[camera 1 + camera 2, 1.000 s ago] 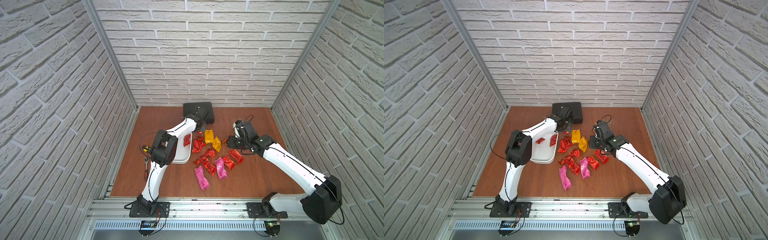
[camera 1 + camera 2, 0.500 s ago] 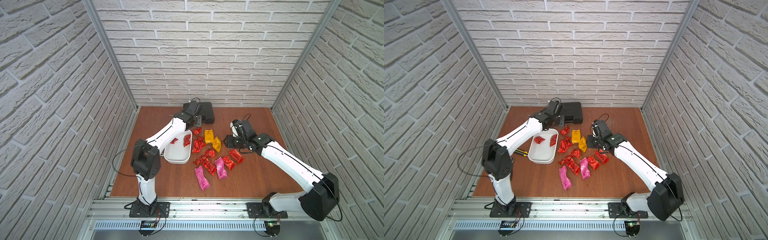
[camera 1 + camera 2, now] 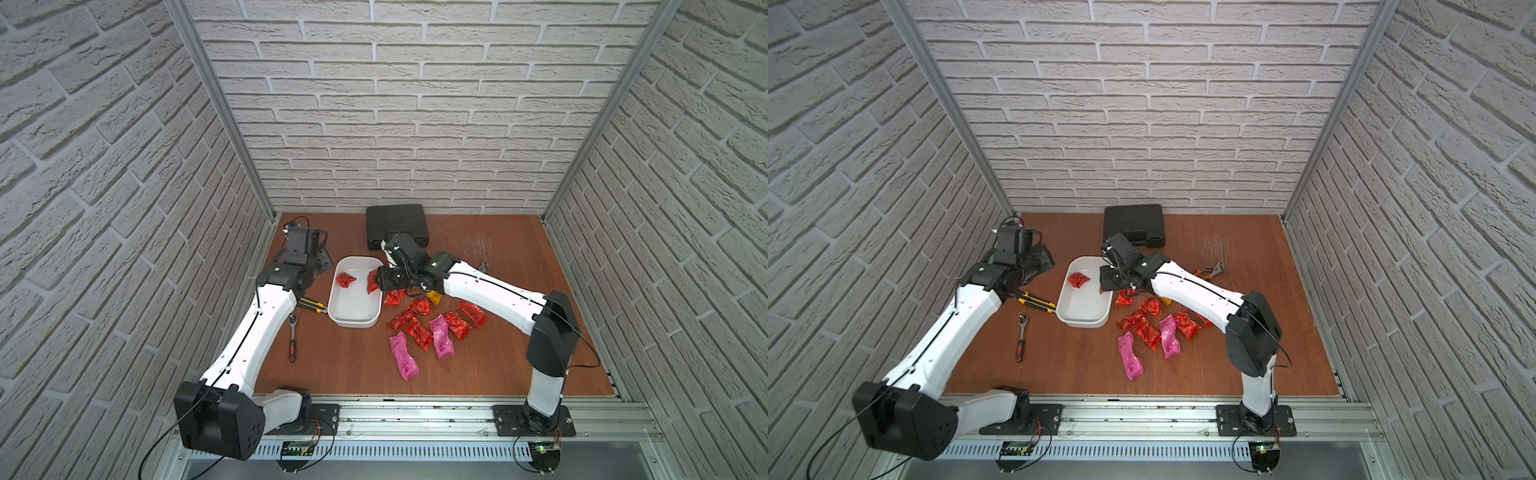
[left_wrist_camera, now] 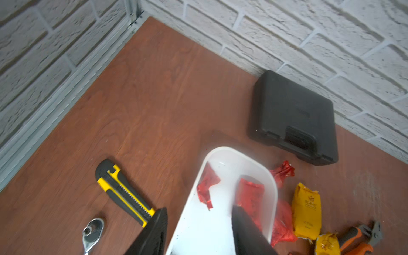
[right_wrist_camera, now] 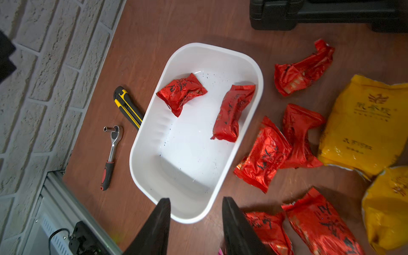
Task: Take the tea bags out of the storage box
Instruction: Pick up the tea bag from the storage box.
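The white box point(image 3: 353, 321) stands on the table point(image 3: 498, 365). Two red tea bags point(image 5: 182, 92) lie inside it; the other tea bags point(image 3: 459, 324) lie on the table just beside it. The right gripper point(image 5: 196, 199) hangs over the box rim, jaws apart and empty. The left gripper point(image 4: 198, 209) is near the box, jaws apart and empty.

top views high, wrist views close, sharing storage box point(image 5: 187, 154)
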Available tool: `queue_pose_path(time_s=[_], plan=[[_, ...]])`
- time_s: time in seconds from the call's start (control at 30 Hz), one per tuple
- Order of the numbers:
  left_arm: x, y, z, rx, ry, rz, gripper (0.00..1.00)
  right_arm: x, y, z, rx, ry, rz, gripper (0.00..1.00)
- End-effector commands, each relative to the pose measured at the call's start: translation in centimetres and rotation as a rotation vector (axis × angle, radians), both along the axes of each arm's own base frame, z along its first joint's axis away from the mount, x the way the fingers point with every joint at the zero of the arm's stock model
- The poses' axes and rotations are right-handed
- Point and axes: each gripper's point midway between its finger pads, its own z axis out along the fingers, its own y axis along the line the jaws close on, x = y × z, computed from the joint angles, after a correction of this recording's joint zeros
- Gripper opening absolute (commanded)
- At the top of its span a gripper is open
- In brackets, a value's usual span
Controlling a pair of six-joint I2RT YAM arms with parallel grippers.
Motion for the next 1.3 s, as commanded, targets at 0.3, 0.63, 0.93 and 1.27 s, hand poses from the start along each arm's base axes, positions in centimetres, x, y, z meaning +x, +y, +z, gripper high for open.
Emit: queue_pose_path(time_s=[0.3, 0.63, 0.93, 1.27], plan=[[-4.6, 2.0, -3.7, -0.1, 0.052, 0.115, 0.52, 3.8, 0.8, -4.8, -0.276, 0.002, -0.176, 0.42], [-5.0, 2.3, -3.7, -0.083, 0.063, 0.125, 0.52, 5.9, 1.7, -7.5, -0.315, -0.053, -0.174, 0.42], [-4.6, 2.2, -3.9, -0.085, 0.082, 0.122, 0.52, 7.5, 1.3, -8.7, -0.359, -0.095, -0.229, 0.39], [-4.3, 1.7, -4.1, -0.111, 0.094, 0.119, 0.52, 9.0, 2.4, -10.0, -0.344, -0.111, -0.243, 0.28]])
